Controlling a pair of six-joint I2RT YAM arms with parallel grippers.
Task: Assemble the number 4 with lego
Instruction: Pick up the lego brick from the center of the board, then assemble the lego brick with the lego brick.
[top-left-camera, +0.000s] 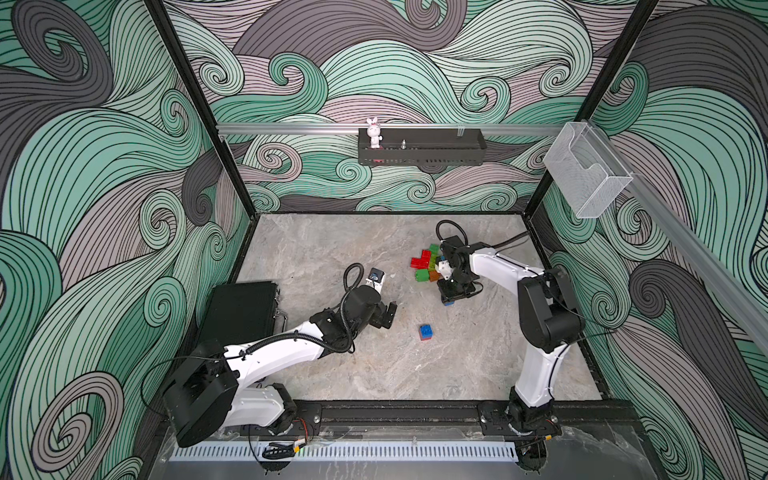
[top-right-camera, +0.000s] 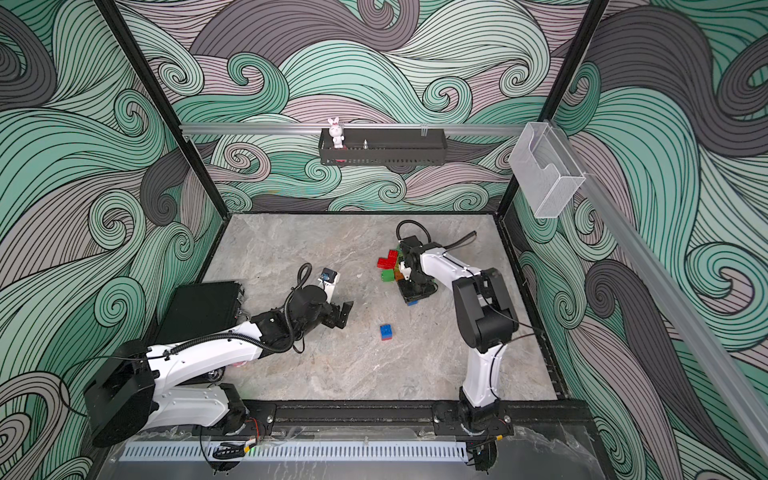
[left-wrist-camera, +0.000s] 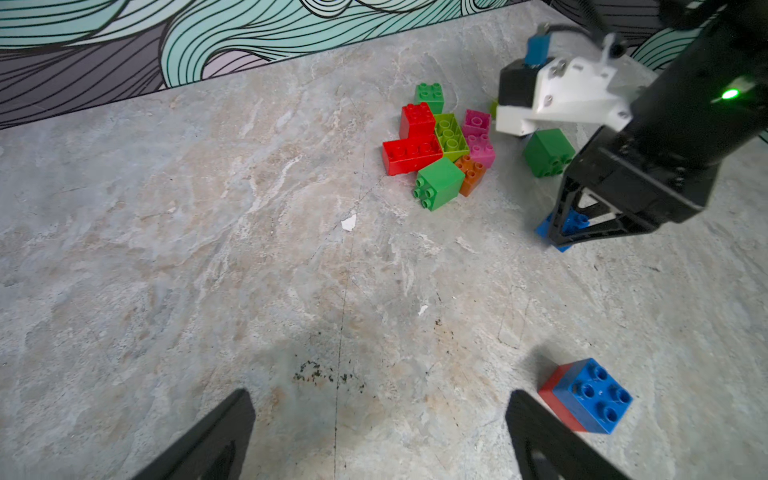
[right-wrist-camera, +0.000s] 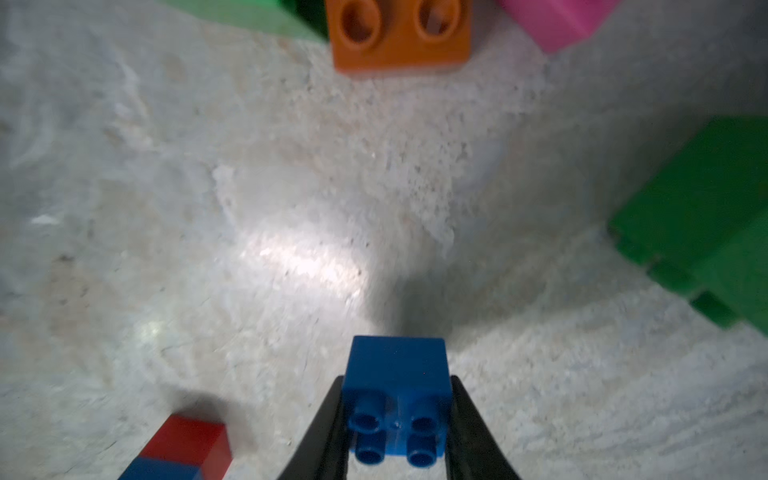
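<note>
Currently the right pincer (right-wrist-camera: 397, 380) grips a small blue studded plastic brick (right-wrist-camera: 397, 361) down at the grey marbled worktop (right-wrist-camera: 208, 208). A cluster of red, green, lime, pink and orange bricks (left-wrist-camera: 411, 156) lies just beside it. A blue-on-red brick stack (left-wrist-camera: 590, 395) sits apart. The left pincer (left-wrist-camera: 379, 399) is spread wide and empty. In both top views the right arm hides most of the held brick.
</note>
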